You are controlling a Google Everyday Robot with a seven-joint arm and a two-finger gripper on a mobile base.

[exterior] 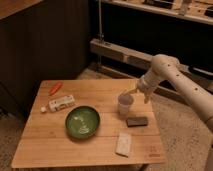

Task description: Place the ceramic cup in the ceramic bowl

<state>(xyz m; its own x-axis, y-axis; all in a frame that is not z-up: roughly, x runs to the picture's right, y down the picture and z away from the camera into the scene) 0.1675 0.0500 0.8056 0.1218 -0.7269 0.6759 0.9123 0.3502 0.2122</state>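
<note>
Camera view looks down on a wooden table (100, 152) from the front, and my arm (172, 75) reaches in from the right side. My gripper (127, 93) sits at the end of it, low over the back right part of the table and right at the rim of the ceramic cup (125, 106). My fingers stand spread wide and hold nothing. Whether a fingertip touches the cup's rim, I cannot tell.

The ceramic cup stands upright on the wood, pale purple and see-through, by my gripper's left finger. The ceramic bowl (82, 121) rests to the left of the cup and a little nearer the front edge, apart from it, with bare wood between them. It is dark green and glossy, with a lighter inside, and nothing lies in it.

Just in front of the cup, slightly to the right, lies a small dark block (136, 121), near the cup but not touching it. A flat white packet (123, 144) lies close to the front edge, to the right of the bowl. On the left side of the table a white bottle (61, 103) lies on its side, and an orange-red object (55, 88) lies behind it near the back left corner. Behind the table runs a metal shelf frame (117, 50).
</note>
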